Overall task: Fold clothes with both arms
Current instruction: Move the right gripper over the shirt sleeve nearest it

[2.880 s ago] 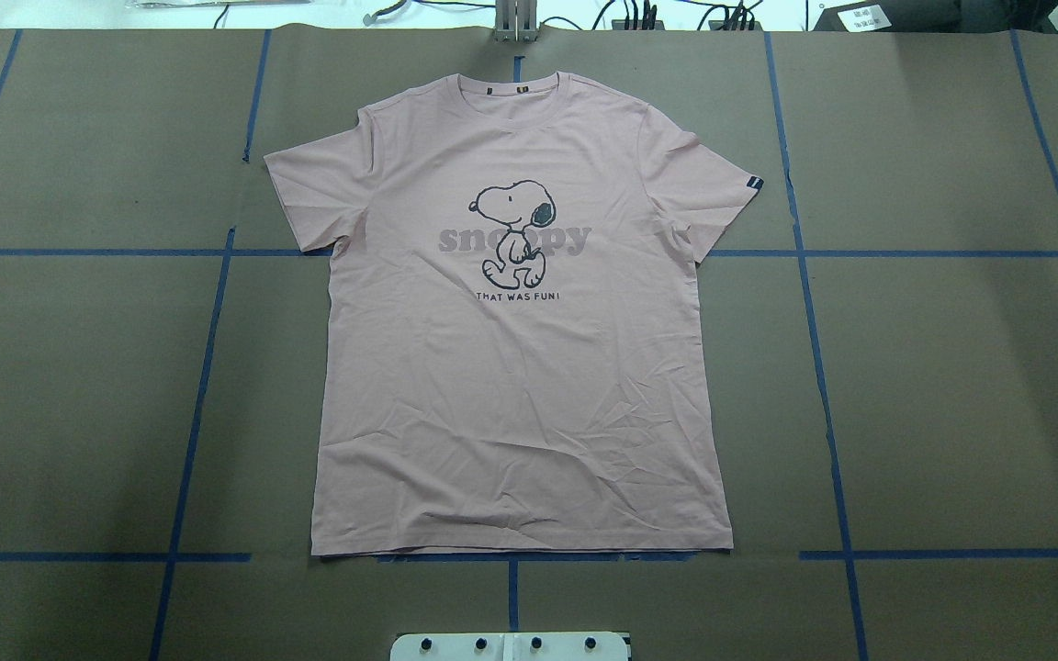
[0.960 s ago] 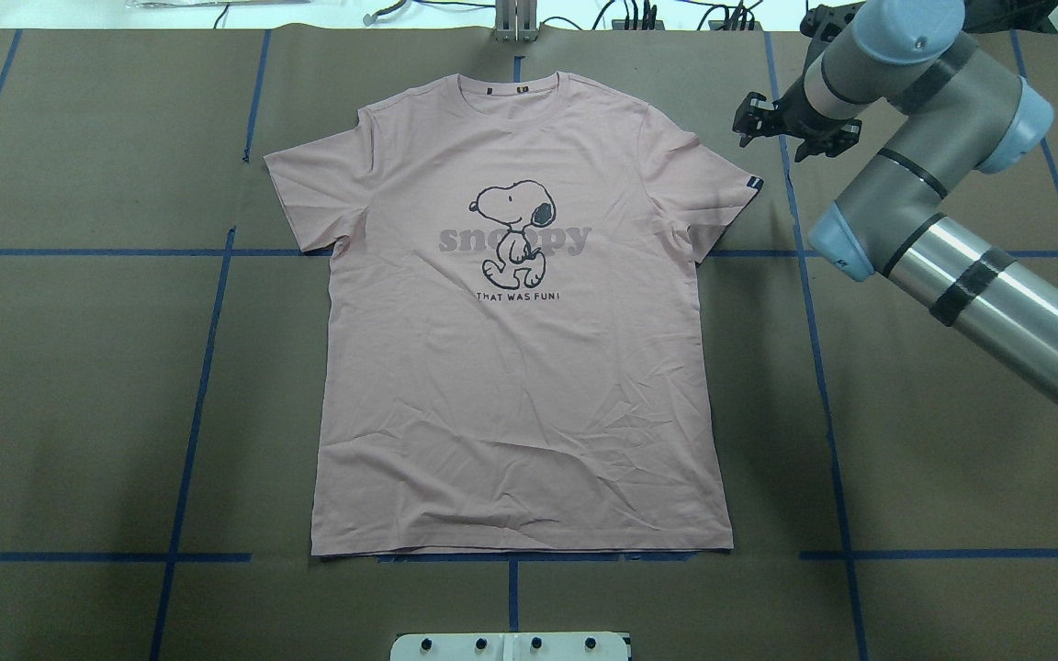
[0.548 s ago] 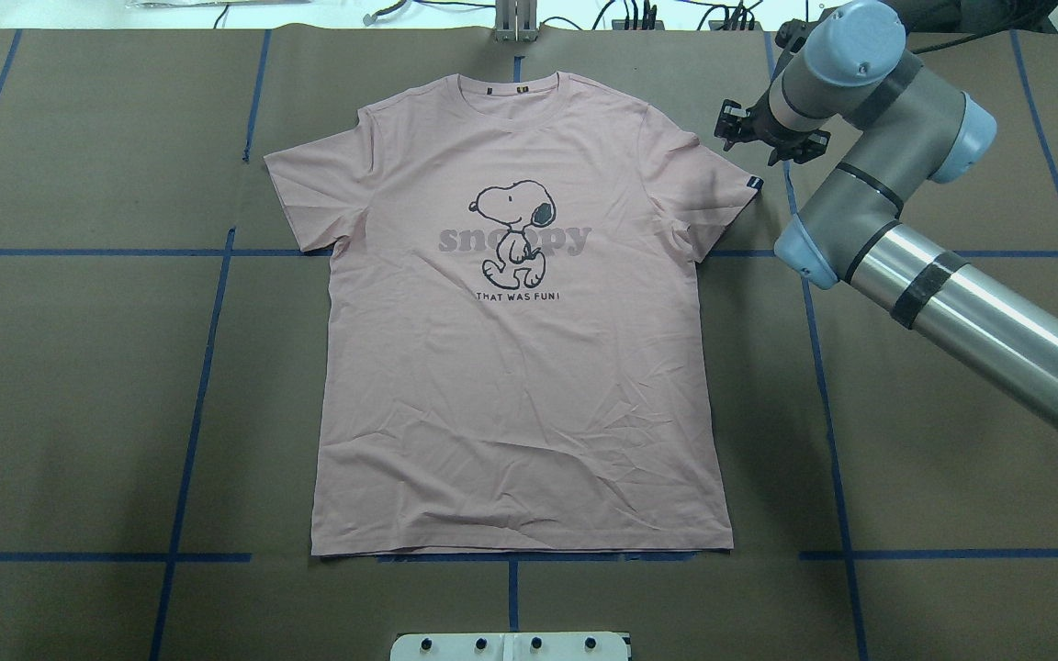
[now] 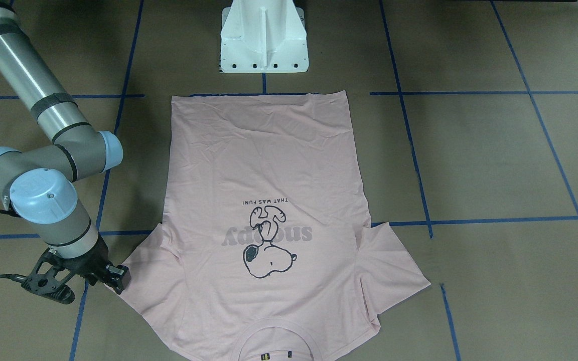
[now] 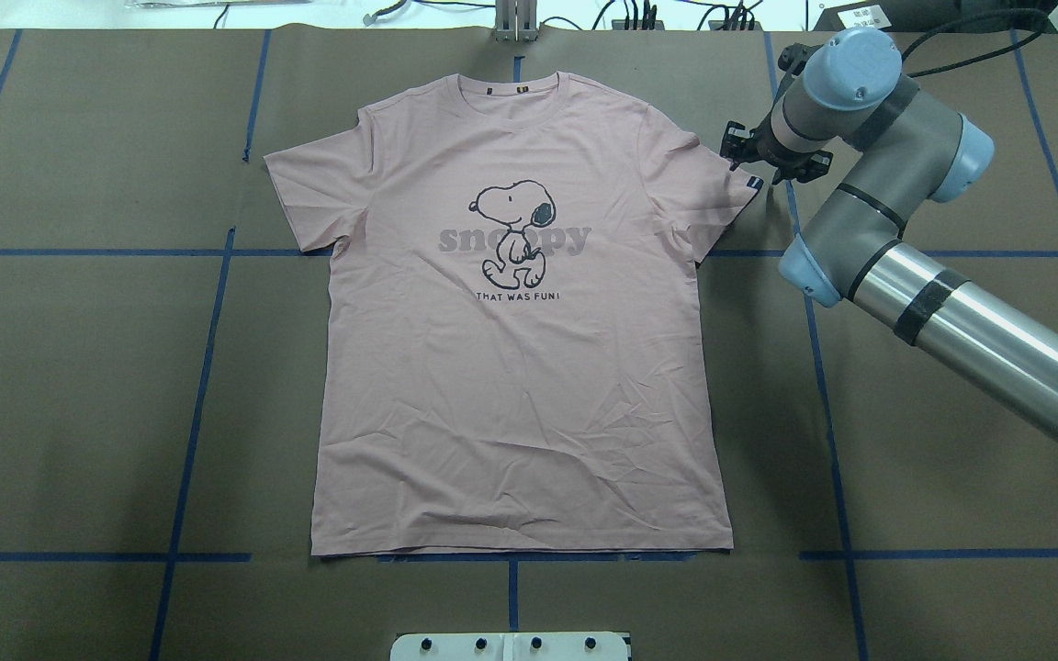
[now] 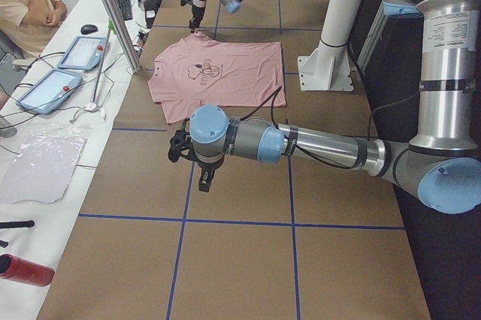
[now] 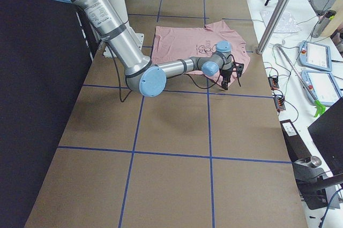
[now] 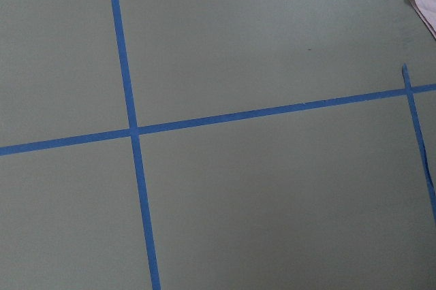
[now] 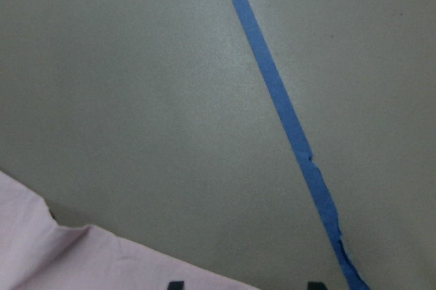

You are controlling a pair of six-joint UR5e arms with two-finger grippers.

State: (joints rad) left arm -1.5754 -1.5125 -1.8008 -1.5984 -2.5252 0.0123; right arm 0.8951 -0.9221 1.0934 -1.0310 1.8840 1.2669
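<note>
Since right tool gapes wide by pale pink Snoopy-print T-shirt sleeve, lower & pinch hem only; left tool: can't tell.

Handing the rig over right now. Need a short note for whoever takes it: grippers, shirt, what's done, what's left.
Right gripper: open, at the edge of the tagged sleeve, nothing gripped.
Left gripper: over bare table, off to the shirt's side; whether it is open or shut cannot be told.
Shirt: flat, print up, collar away from the robot.
Done: no fold made yet.
Left: grasp the shirt, then all the folds.
</note>
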